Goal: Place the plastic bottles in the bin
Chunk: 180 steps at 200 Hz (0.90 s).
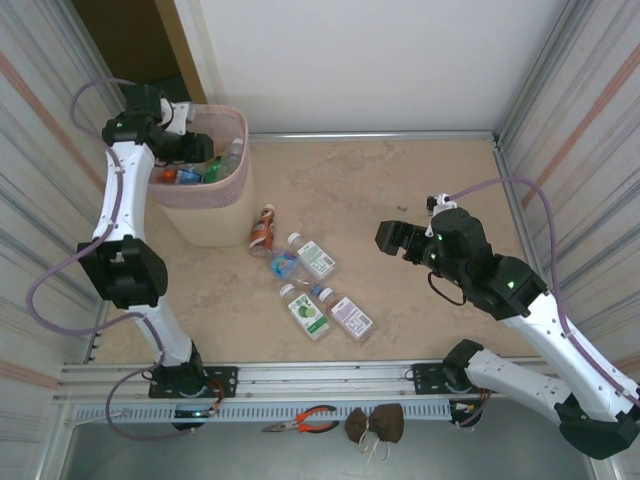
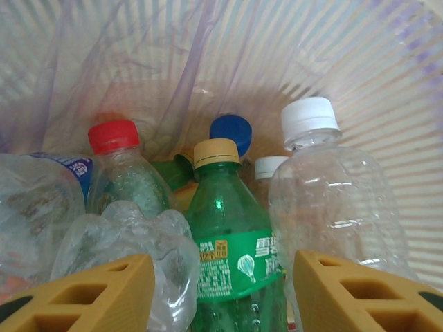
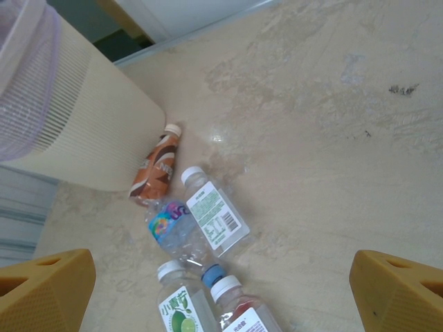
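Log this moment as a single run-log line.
left gripper: open, over binned bottles in bin | right gripper: open, above table | pending: loose bottles lying on table beside bin

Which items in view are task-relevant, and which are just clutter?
Job: bin; on the table, orange-brown bottle, crushed blue-label bottle, clear white-capped bottle, lime-label bottle, red-label bottle; in the bin, green bottle and others.
Lying about: red-handled pliers, brown bundle.

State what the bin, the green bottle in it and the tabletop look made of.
Bin: plastic, matte cream body, pale pink ribbed mesh top.
Green bottle: glossy translucent plastic, light passes through.
Tabletop: probably stone or stone-look laminate, beige mottling, slight sheen.
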{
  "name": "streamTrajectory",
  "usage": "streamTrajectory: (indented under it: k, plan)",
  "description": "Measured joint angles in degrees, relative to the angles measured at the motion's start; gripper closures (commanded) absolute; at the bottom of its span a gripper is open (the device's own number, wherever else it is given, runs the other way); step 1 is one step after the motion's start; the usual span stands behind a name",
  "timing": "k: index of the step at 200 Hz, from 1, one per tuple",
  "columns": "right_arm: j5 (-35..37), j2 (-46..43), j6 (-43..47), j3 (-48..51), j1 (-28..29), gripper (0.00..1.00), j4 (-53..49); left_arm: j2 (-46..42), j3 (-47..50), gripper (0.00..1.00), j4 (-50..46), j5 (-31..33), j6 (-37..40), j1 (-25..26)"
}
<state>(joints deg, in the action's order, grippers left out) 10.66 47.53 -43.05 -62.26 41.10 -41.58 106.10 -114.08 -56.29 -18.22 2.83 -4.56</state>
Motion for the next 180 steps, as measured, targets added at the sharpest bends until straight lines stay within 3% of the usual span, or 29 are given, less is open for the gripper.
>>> streamTrajectory:
  k: [58, 105, 180]
  plan:
    - [0.00, -0.44, 0.00, 0.92, 0.00, 0.06, 0.42, 0.68, 0.15, 0.46, 0.44, -1.40, -0.09, -0.66]
    - [0.00, -0.20, 0.02, 1.75, 0.00, 0.05, 0.46, -4.31, 0.31, 0.46, 0.37, -1.68, -0.74, 0.07]
    - [-0.20, 1.09, 0.02, 1.75, -0.63, 0.05, 0.94, -12.24, -3.78, 0.45, -2.93, 3.87, -1.11, 11.58]
